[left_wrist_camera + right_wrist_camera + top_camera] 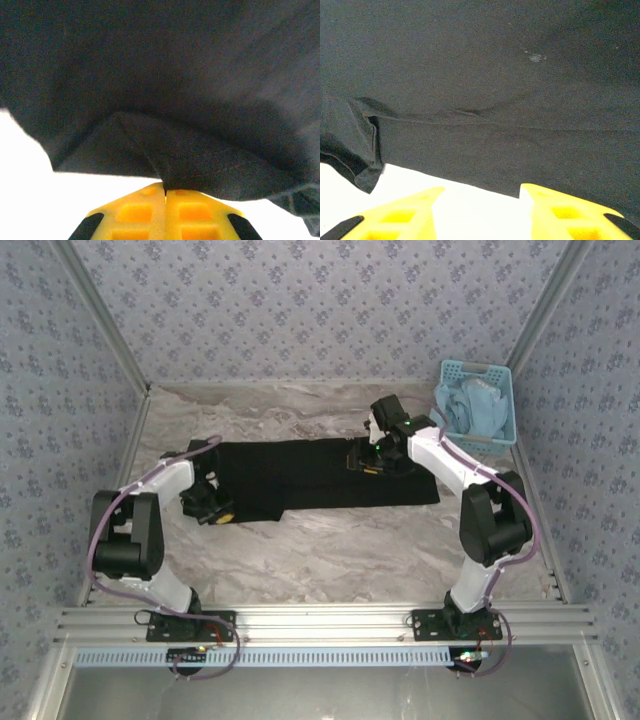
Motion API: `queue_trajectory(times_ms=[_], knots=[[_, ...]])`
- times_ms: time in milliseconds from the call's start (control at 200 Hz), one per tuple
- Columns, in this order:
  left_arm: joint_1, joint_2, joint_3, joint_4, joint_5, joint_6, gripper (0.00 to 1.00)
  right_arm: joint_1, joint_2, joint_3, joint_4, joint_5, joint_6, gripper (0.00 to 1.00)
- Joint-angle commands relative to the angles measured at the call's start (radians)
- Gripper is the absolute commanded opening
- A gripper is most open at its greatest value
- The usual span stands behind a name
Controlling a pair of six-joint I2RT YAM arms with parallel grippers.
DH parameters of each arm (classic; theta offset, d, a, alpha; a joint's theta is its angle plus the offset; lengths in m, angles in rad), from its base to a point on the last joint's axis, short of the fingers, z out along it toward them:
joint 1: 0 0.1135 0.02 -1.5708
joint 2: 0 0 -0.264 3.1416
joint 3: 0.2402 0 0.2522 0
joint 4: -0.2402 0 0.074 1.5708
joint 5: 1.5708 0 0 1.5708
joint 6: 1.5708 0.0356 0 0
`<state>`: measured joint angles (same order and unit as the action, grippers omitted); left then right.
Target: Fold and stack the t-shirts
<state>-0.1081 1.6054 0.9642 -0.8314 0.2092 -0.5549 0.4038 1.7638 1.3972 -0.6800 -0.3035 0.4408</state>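
A black shirt (320,475) lies flat across the middle of the tabletop (330,560). The left gripper (165,192) pinches its left edge, fingers pressed together; the right gripper (481,192) hangs spread over its right half.

Black t-shirt (300,475): lies spread flat as a long band across the middle of the marble tabletop (330,560), long axis left to right. The face showing is plain black. The near edge isn't straight: the left part reaches further toward the near side, then steps back. The right end runs out to a point at its near corner. In the left wrist view, the cloth edge at the left end rises into a creased peak, nipped in the closed left hand (165,187). In the right wrist view, a seam runs across the fabric and one corner at the left is folded over.
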Motion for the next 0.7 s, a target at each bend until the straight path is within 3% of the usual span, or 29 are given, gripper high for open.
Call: queue_trajectory(times_ms=[0, 215, 415, 530, 585, 694], knots=[[-0.023, -0.083, -0.050, -0.090, 0.000, -0.049, 0.02, -0.002, -0.042, -0.019, 0.000, -0.015, 0.013, 0.45], [-0.018, -0.185, -0.027, -0.138, 0.014, -0.108, 0.01, -0.007, -0.039, -0.014, -0.004, -0.023, 0.009, 0.45], [0.007, -0.179, 0.057, -0.071, 0.022, -0.272, 0.21, -0.008, -0.027, -0.020, -0.006, -0.016, -0.001, 0.44], [-0.001, -0.140, 0.105, -0.001, -0.007, -0.340, 0.24, -0.005, -0.029, -0.033, 0.001, -0.016, 0.003, 0.44], [-0.003, -0.103, 0.143, -0.007, -0.035, -0.346, 0.32, -0.004, -0.032, -0.038, -0.001, -0.014, 0.004, 0.44], [-0.010, -0.040, 0.180, -0.017, -0.070, -0.336, 0.32, 0.000, -0.038, -0.045, 0.002, -0.014, 0.006, 0.43]])
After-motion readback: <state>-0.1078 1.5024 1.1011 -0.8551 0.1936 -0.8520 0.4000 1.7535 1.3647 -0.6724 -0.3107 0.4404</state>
